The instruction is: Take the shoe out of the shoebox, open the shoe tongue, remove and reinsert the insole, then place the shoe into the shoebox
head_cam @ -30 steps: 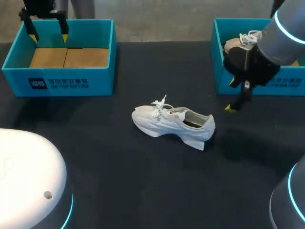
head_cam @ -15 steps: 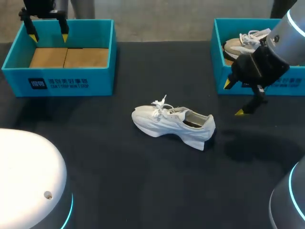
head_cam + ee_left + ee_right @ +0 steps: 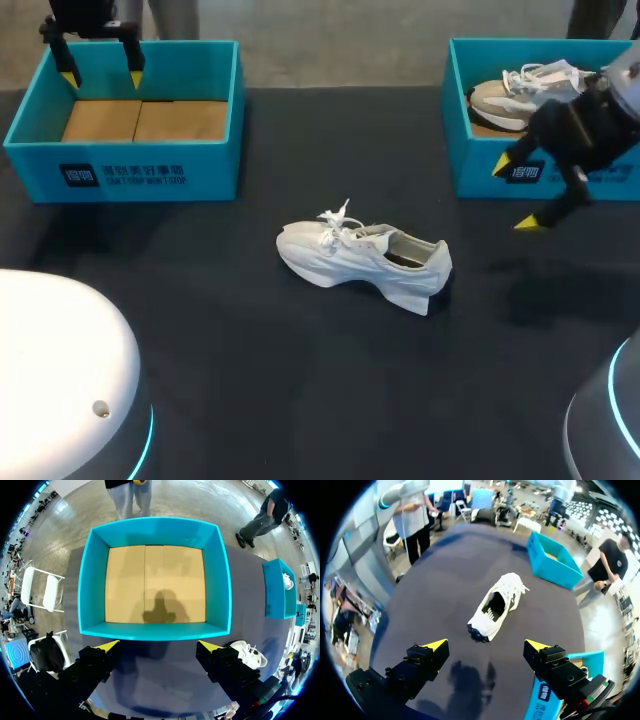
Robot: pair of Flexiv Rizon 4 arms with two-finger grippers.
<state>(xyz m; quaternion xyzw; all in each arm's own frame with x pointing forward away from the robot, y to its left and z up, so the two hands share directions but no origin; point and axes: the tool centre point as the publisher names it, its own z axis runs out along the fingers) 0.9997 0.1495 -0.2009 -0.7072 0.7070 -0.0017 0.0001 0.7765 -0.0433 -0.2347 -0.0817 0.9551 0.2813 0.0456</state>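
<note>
The white shoe sits on its sole on the table. My right claw hangs wide open, holding nothing, off the shoe's heel end. The shoe's long way runs away from that claw: heel near, toe far. My left claw, open too, is far past the toe. I think the right claw is the nearer one.

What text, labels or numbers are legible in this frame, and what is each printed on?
Left shoebox, front wall: a dark printed label with two lines, too blurred to quote.
Right shoebox, front wall: a similar label, partly behind the right end effector, too small to read.
White shoe: no print visible.
</note>
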